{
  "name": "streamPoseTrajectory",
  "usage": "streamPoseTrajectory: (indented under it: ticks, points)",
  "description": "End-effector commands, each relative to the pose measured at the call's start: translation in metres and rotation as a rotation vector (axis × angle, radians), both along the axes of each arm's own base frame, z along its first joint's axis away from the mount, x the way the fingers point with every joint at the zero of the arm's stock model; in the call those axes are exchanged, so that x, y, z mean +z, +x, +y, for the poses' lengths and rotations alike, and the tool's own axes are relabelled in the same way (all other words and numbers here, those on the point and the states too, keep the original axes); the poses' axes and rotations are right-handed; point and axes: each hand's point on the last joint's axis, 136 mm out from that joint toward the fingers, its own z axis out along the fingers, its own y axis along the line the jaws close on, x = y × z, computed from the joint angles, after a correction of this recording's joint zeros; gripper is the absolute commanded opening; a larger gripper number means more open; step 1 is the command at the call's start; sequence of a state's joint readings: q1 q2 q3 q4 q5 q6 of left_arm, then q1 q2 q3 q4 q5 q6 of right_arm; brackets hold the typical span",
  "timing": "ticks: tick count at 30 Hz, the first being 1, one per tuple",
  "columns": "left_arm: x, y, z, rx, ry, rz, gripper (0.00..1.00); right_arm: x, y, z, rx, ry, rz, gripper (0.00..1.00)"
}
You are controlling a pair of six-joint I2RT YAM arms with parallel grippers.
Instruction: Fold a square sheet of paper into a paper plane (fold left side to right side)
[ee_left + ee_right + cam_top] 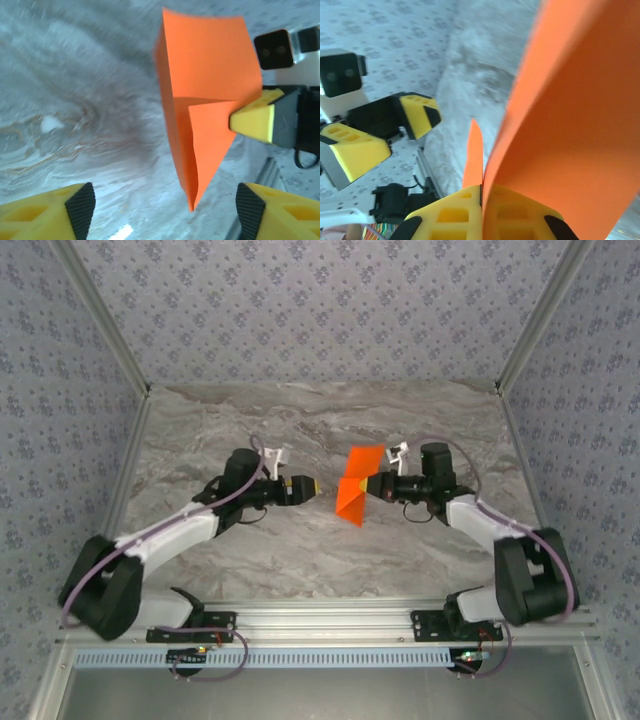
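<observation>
Closest to the lens in the right wrist view, the right pincer (482, 200) has its two yellow fingers pressed together on the folded orange sheet of paper (570, 115), a paper edge running straight into the seam between them. The sheet rises from that grip as a broad, slightly curved face, with a narrower flap beside it.

In the left wrist view the sheet is broad at the top and narrows to a point at the bottom, with a diagonal crease and an overlapping triangular layer where the right pincer bites its side edge. The left pincer (165, 212) stands with its fingers (75, 210) spread wide apart and nothing between them; the paper's point hangs ahead of the gap, apart from both.

From above, the two pincers face each other over the middle of the marbled bench (300, 420), the paper just right of centre between them. Its point does not touch the bench.
</observation>
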State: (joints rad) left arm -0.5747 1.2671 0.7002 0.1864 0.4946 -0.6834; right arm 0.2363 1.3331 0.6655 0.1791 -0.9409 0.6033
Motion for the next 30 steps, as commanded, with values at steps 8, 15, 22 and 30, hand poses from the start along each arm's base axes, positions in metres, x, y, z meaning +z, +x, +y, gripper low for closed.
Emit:
streamPoseTrajectory:
  ticks: [8, 15, 22, 30]
  points:
    - [0.147, -0.048, -0.010, -0.147, -0.394, -0.198, 0.88, 0.160, -0.051, 0.022, 0.173, 0.190, -0.307, 0.09]
    - [0.179, -0.076, -0.034, -0.274, -0.460, -0.262, 0.85, 0.199, -0.081, 0.049, 0.267, 0.239, -0.379, 0.09]
    - [0.194, -0.086, -0.037, -0.295, -0.503, -0.294, 0.45, 0.211, -0.090, 0.052, 0.280, 0.260, -0.404, 0.11]
    - [0.178, -0.079, -0.033, -0.220, -0.388, -0.302, 0.07, 0.183, -0.086, 0.033, 0.176, 0.074, -0.414, 0.44]
